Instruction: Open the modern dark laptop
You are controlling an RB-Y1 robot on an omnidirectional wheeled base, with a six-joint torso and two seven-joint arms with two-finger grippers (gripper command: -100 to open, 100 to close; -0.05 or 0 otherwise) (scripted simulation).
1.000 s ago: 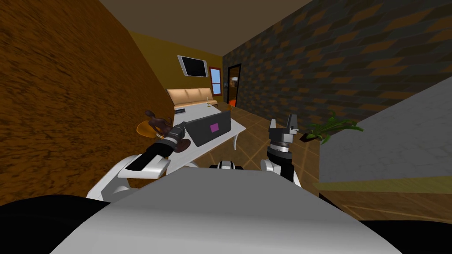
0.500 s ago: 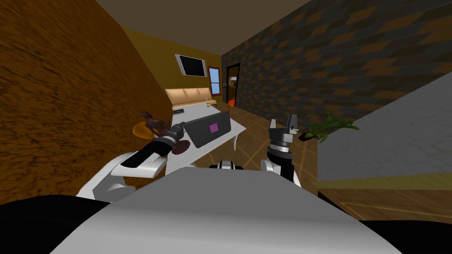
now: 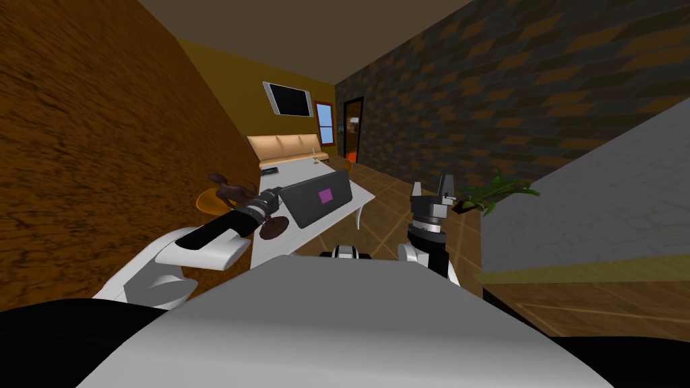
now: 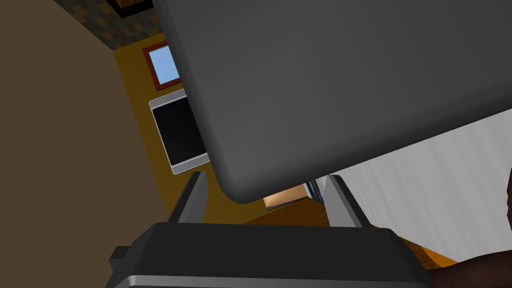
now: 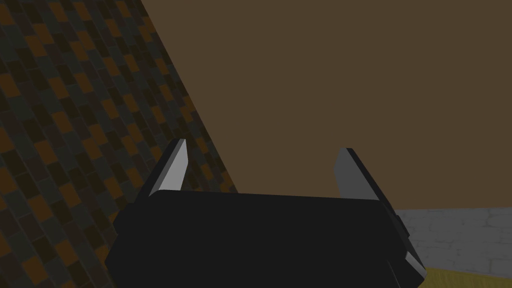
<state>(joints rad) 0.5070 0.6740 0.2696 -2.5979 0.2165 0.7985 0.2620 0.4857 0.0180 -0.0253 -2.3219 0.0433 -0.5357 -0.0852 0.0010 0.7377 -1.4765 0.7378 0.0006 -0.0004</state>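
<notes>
Light grey blades of the right end effector point(image 3: 434, 190), nearest to me, stand wide apart and empty. It is raised beside my chest, well apart from the work. Farther out, the left end effector point(image 4: 266, 200) is at the laptop point(image 3: 318, 197). The laptop stands on the white desk point(image 3: 358, 194) with its dark grey lid point(image 4: 325, 85) lifted steeply, the purple square on its back facing me.

In the left wrist view the lid's rounded corner sits between the spread fingers point(image 4: 194, 200). Neither blade presses it, so nothing is gripped.

As I judge it, the main risk is this loose contact at one corner. A push from here could slip off the edge. It could also skid and twist the whole laptop across the desk instead of turning the hinge. Driven too far, the lid might tip the laptop over backwards.

A dark brown figurine point(image 3: 275, 228) stands just beside the left forearm, and a sideways sweep of that arm could knock it over. Beyond the desk sits a tan sofa point(image 3: 286, 147).
</notes>
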